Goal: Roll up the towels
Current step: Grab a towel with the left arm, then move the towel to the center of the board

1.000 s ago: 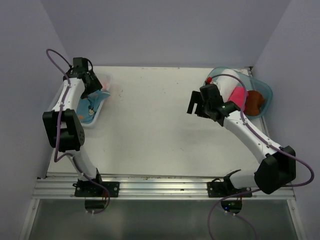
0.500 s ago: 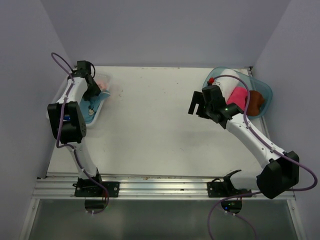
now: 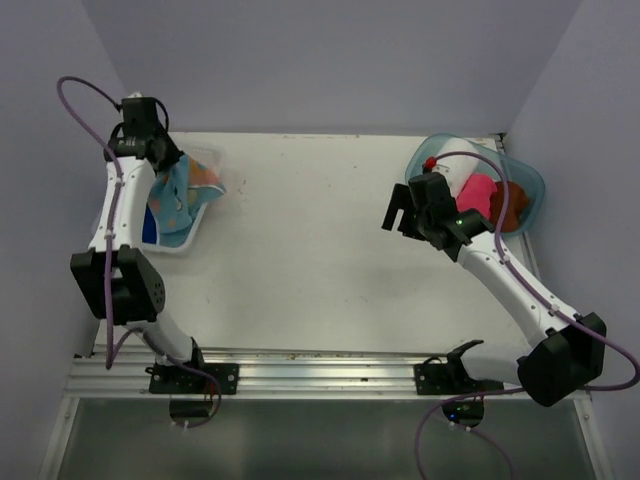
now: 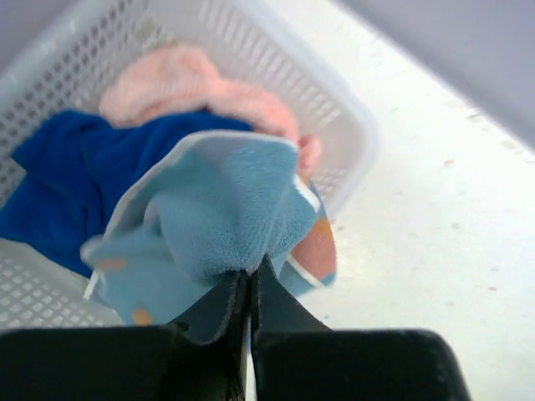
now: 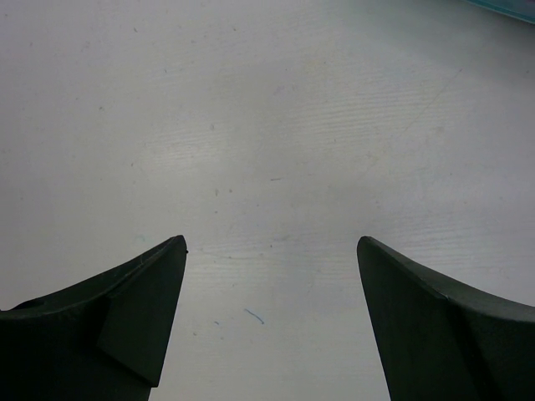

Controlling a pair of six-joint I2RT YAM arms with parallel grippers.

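In the left wrist view the left gripper (image 4: 248,288) runs off the bottom edge and its pressed-together fingers hide the pinched fold of the print towel (image 4: 226,209). That towel covers part of the blue towel (image 4: 58,192) and peach towel (image 4: 175,79), and the basket (image 4: 334,109) is cut by the left and top edges. In the right wrist view you see the right gripper (image 5: 270,242) cut off at the bottom and the tub (image 5: 514,4) only as a teal sliver in the corner, and from above the right arm (image 3: 505,275) hides part of the pink towel (image 3: 478,190) and brown towel (image 3: 518,205).
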